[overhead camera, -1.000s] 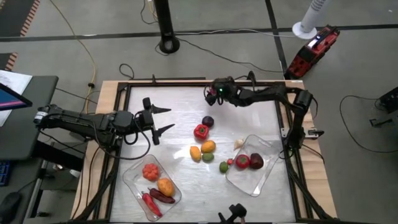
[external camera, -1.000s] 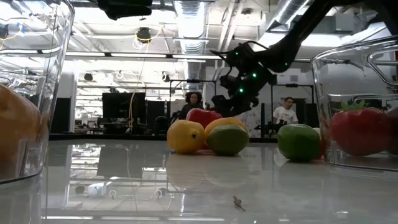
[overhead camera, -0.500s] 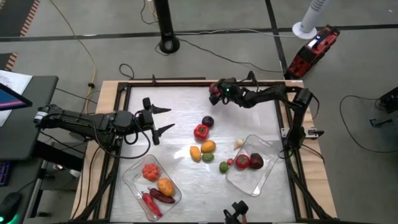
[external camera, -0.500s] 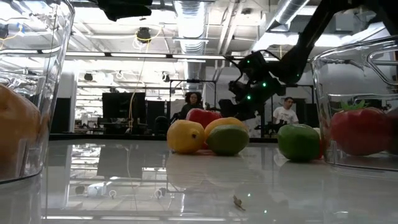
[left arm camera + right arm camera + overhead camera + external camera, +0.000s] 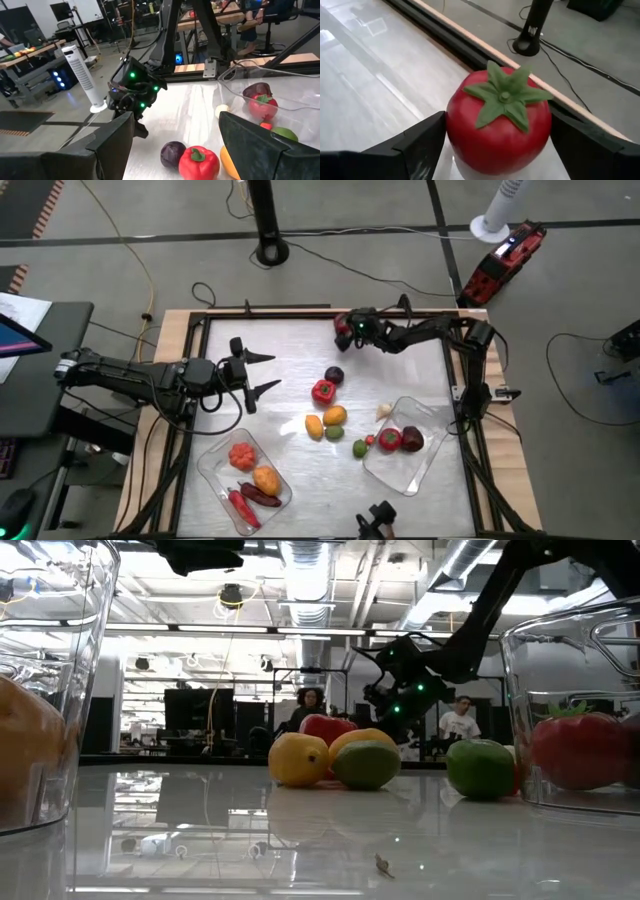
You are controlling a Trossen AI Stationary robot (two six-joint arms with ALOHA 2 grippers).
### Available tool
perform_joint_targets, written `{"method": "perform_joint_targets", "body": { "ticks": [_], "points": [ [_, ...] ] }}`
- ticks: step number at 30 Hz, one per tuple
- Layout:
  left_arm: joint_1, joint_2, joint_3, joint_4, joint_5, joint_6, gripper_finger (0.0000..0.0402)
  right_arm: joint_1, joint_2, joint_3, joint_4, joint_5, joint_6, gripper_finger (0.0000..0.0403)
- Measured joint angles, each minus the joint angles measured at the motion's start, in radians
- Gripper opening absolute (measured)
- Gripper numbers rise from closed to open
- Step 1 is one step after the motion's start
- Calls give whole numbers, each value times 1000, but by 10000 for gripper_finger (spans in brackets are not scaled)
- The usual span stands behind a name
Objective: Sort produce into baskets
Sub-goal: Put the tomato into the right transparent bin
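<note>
I am seeing my right claw (image 5: 345, 330) closing on a red tomato (image 5: 499, 123) between its open fingers, low over the far side of the counter (image 5: 290, 345), arm stretched flat from the right edge. My left claw (image 5: 262, 373) is hanging wide apart and empty over the left half. Nearer the middle, a purple fruit (image 5: 334, 375), red pepper (image 5: 323, 391) and orange pieces are lying loose. The two baskets (image 5: 245, 481) (image 5: 408, 444) are sitting at the near edge, each partly filled.

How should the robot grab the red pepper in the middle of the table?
Grip the red pepper across its round body, coming straight down from above. It sits upright with its green stem on top, and the purple fruit crowds one side, so pinch across the free sides.
</note>
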Motion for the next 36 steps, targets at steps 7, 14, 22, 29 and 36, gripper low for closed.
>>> {"method": "perform_joint_targets", "body": {
  "ticks": [7,14,22,29,36],
  "points": [
    [0,0,0,-4,0,3,279,-9,0,7,0,-25,0,323],
    [0,0,0,-10,-1,3,279,-4,-3,8,-32,-37,-5,317],
    [0,0,0,-10,-4,3,279,95,-150,7,-265,-38,-47,316],
    [0,0,0,-10,-9,8,279,228,-410,7,-585,-37,-68,316],
    [0,0,0,-13,-8,29,279,370,-599,7,-854,-154,-41,316]
  ]
}}
